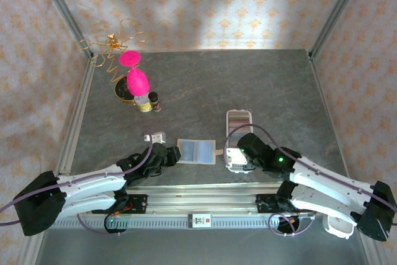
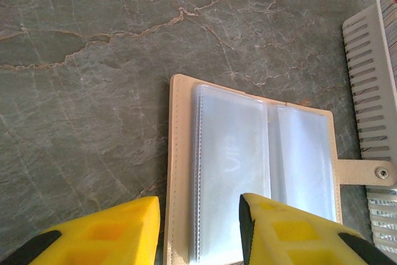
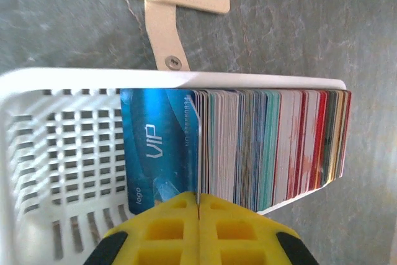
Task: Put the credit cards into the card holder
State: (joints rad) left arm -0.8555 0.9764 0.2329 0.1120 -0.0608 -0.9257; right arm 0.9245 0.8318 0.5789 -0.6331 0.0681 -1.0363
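Observation:
The tan card holder [image 1: 196, 151] lies open and flat on the table, its clear sleeves [image 2: 248, 166] facing up and its snap tab [image 3: 162, 26] pointing at the white tray [image 1: 239, 116]. My left gripper [image 2: 198, 206] is open, its yellow fingers straddling the holder's left edge [image 1: 169, 154]. A dense row of credit cards [image 3: 267, 147] stands on edge in the tray [image 3: 62, 79]. My right gripper [image 3: 198, 197] is shut on the edge of the blue VIP card [image 3: 158, 141] at the end of that row.
At the back left stand a gold wire stand [image 1: 115, 38], a pink ornament [image 1: 135, 79] and small bottles [image 1: 149, 102]. A metal rail [image 1: 198, 206] runs along the near edge.

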